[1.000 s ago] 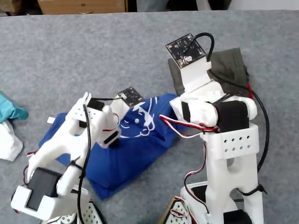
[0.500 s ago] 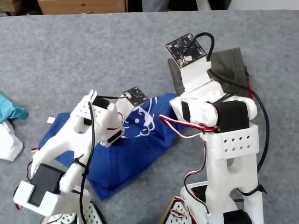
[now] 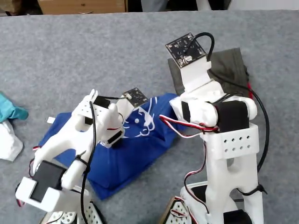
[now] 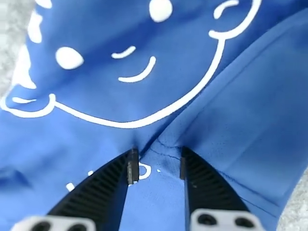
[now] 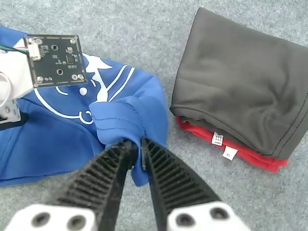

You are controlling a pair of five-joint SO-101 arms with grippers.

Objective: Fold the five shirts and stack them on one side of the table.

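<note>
On the grey felt-like table (image 3: 93, 51), at its far left edge, a crumpled teal garment (image 3: 9, 111) lies touching a crumpled white garment (image 3: 8, 141). Near the middle, a blue shirt (image 3: 135, 151) printed with a white cartoon face lies spread and rumpled under both arms. The left gripper (image 4: 158, 163) rests on the shirt's print with its jaws released and standing apart. A seam runs between the tips, though it is hard to say whether any cloth is gathered there. The right gripper (image 5: 138, 143) is clenched on a raised fold of the blue shirt at the hem, on the edge nearest the pile. Just beside that, to the right, a folded dark grey shirt (image 5: 240, 86) sits on top of a folded red shirt (image 5: 250, 156).
</note>
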